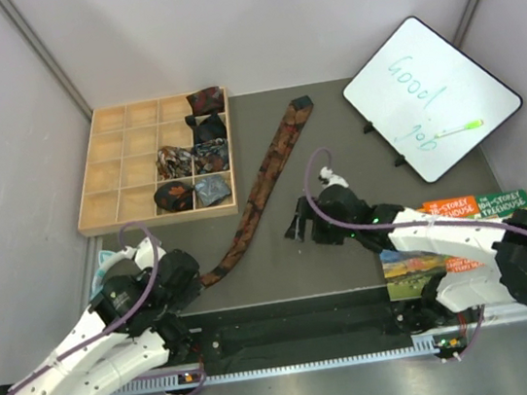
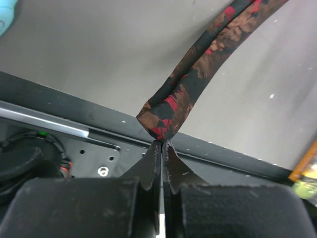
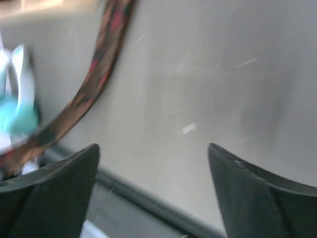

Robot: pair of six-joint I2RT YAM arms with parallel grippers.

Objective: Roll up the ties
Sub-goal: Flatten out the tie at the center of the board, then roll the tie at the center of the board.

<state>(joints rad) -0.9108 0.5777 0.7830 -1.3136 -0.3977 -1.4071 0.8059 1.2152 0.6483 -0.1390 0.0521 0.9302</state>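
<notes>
A long dark tie (image 1: 265, 173) with rust-orange print lies diagonally on the grey mat (image 1: 356, 160), its wide end at the far side. My left gripper (image 1: 197, 277) is shut on its narrow near end. In the left wrist view the jaws (image 2: 162, 145) are closed, with the folded tie tip (image 2: 163, 116) pinched at their very ends. My right gripper (image 1: 297, 226) is open and empty, low over the mat to the right of the tie. In its wrist view (image 3: 153, 153) the tie (image 3: 101, 64) runs past at the upper left. Several rolled ties (image 1: 205, 127) sit in the wooden tray (image 1: 89, 210).
The tray's left compartments hold nothing. A whiteboard (image 1: 431, 95) with a green marker stands at the back right. Books (image 1: 476, 207) lie under my right arm. Teal headphones (image 1: 106, 267) lie at the near left by my left arm. The mat's near edge (image 2: 233, 156) is right by the tie tip.
</notes>
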